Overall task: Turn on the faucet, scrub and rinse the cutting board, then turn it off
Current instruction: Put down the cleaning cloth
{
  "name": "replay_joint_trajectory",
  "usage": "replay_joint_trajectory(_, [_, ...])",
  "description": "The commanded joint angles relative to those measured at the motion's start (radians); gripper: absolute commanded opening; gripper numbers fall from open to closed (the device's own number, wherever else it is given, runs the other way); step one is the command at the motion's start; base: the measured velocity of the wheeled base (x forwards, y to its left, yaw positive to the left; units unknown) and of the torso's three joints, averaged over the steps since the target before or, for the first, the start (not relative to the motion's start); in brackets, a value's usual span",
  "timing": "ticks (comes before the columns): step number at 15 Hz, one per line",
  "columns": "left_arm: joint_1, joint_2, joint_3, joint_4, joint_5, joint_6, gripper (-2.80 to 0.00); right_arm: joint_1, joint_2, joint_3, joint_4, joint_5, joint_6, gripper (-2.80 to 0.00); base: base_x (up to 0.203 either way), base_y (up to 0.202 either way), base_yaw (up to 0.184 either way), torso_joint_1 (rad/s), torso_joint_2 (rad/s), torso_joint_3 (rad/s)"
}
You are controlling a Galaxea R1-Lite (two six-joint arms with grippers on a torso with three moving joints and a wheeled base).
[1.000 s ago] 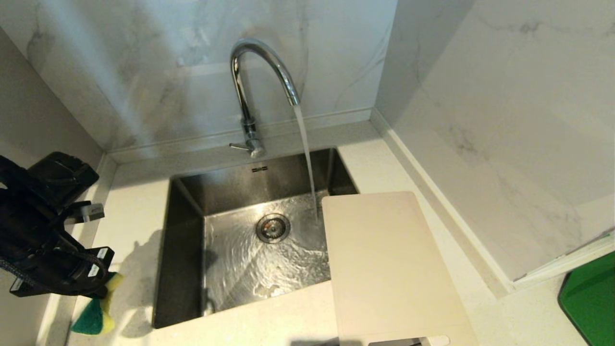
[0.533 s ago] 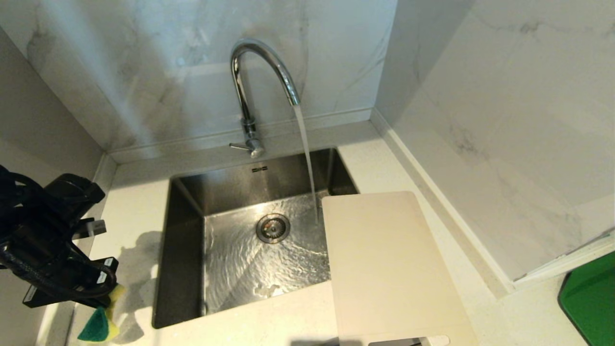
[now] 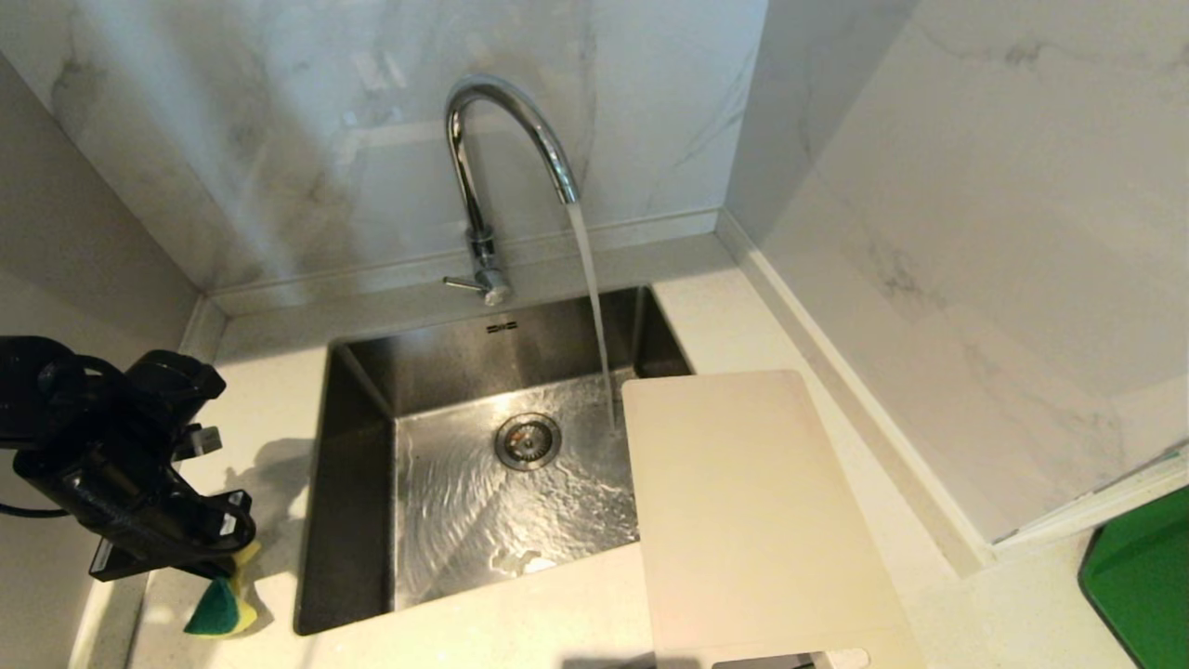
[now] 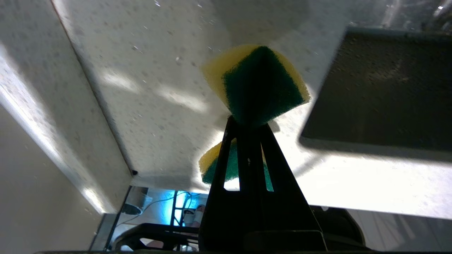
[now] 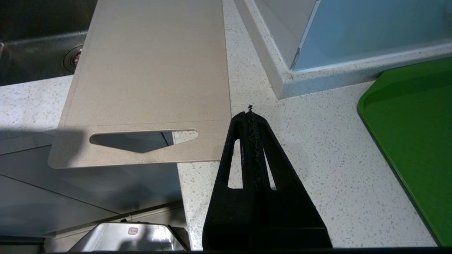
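**Sponge gripped beside running tap**

Marble walls and a pale speckled counter (image 3: 548,623) are seen from the head camera, with a steel sink (image 3: 353,483) set into the corner. At the counter's left end the left gripper (image 3: 228,576) is held low, its fingers closed on a green-and-yellow sponge (image 3: 221,609) that hangs from them just above the surface. To this gripper's right and further back, behind the sink, the faucet (image 3: 483,186) is standing with a stream of water (image 3: 594,316) falling from its spout into the basin. Well to the gripper's right, past the drain, the cutting board (image 3: 752,520) is laid flat across the sink's right edge and the counter, apart from the gripper. A green tray (image 3: 1143,585) is seen further right still.

From the left wrist, the left gripper (image 4: 249,121) is shown pinched tight on the sponge (image 4: 261,84), which sticks out beyond the fingertips; the dark sink (image 4: 381,91) lies to one side.

From the right wrist, the right gripper (image 5: 250,113) is shown shut on nothing, over bare counter (image 5: 317,158). The cutting board (image 5: 152,70) lies just beside its tips, the slot handle overhanging the counter edge, and the green tray (image 5: 416,134) is on the gripper's other side.
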Motion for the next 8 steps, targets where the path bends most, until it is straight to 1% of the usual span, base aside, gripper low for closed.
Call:
replay_joint_trajectory(1, [0.030,0.036,0.008,-0.013,0.000,0.022,-2.80,0.000,0.001,0.000,0.000,0.001,-0.001,-2.80,0.000,0.000,0.000,0.000,0.00,0.000])
replay_joint_trajectory(4, [0.043,0.043,0.029,-0.076,-0.002,0.027,-2.80,0.000,0.001,0.000,0.000,0.001,-0.001,-2.80,0.000,0.000,0.000,0.000,0.00,0.000])
replay_joint_trajectory(8, [0.060,0.091,0.031,-0.107,-0.002,0.028,-2.80,0.000,0.001,0.000,0.000,0.001,-0.001,-2.80,0.000,0.000,0.000,0.000,0.00,0.000])
